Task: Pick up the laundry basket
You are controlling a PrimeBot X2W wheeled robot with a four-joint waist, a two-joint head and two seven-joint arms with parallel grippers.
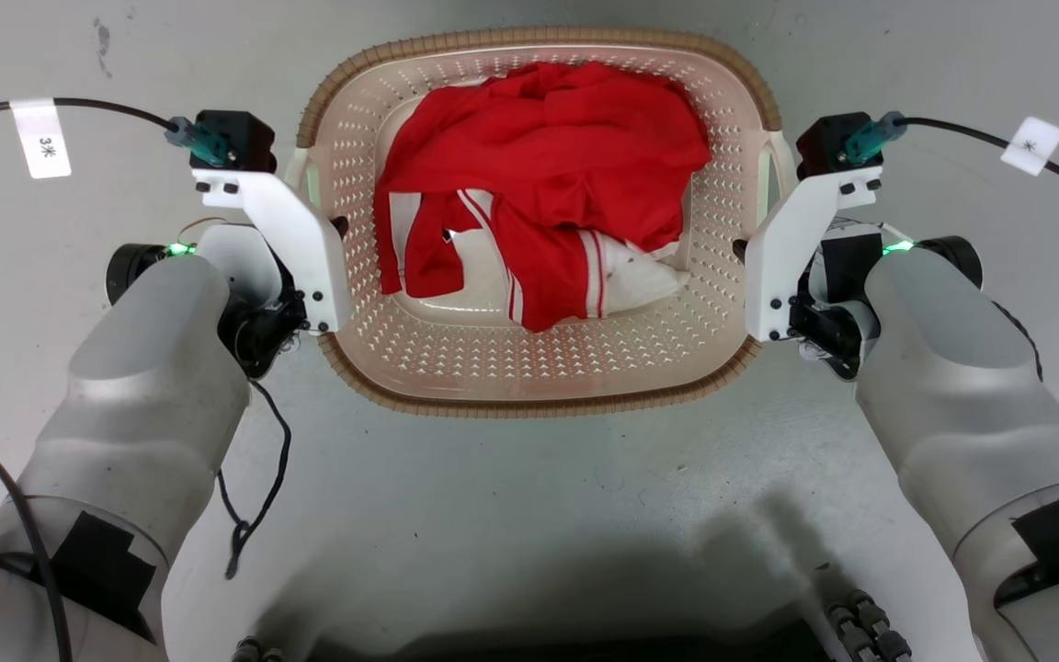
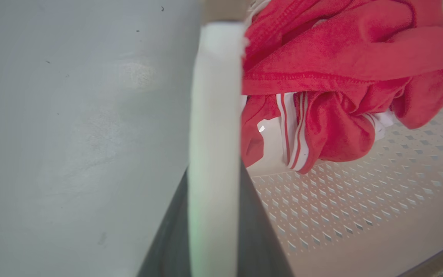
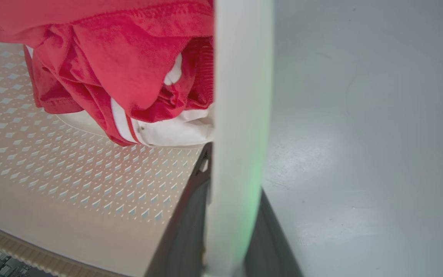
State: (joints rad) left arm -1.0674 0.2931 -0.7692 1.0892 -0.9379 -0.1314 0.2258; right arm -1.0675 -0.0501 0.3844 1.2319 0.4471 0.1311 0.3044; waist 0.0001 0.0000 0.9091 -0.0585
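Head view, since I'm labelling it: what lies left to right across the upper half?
White cable tag → left wrist bracket → laundry basket left wall → red clothing → basket's right wall → right wrist bracket → second white cable tag.

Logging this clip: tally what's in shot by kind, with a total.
Cream perforated plastic laundry basket with brown rim: 1
Heap of red and white clothing: 1 (separate pieces can't be told)
Grippers with dark fingers: 2, left gripper and right gripper
White paper cable tags: 2
Total: 6

Red garment (image 1: 548,156) with white stripes lies crumpled; grey floor (image 1: 529,496) beneath.
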